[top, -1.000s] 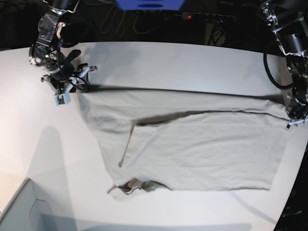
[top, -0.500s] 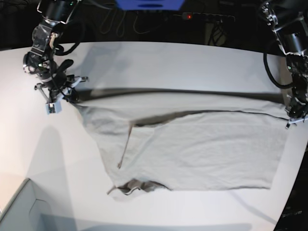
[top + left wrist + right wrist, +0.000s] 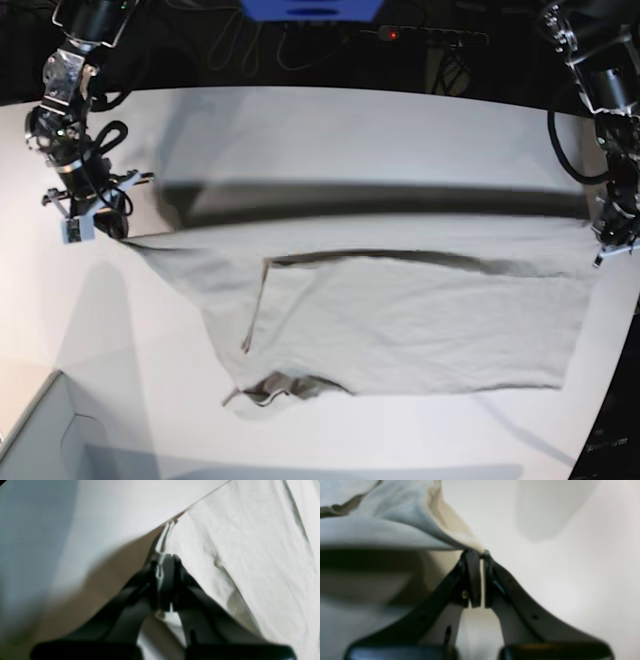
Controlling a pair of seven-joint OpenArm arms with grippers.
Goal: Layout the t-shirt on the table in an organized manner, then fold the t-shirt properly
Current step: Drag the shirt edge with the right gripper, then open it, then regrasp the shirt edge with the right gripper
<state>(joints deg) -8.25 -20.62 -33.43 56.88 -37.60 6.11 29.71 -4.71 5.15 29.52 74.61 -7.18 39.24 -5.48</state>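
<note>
The right gripper (image 3: pixel 478 555) has just clamped its jaws on the light grey-beige cloth t-shirt (image 3: pixel 400 310) and drawn it outward; the left gripper (image 3: pixel 163 562) stays pinching the opposite edge, so the shirt stretches across the white surface (image 3: pixel 350 130).

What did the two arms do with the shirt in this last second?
The right gripper closed on the t-shirt's corner and pulled it outward toward the table's edge, stretching the far hem taut and lifting it. The left gripper stayed put, shut on the opposite corner. The collar end nearest the camera has not moved.
</note>
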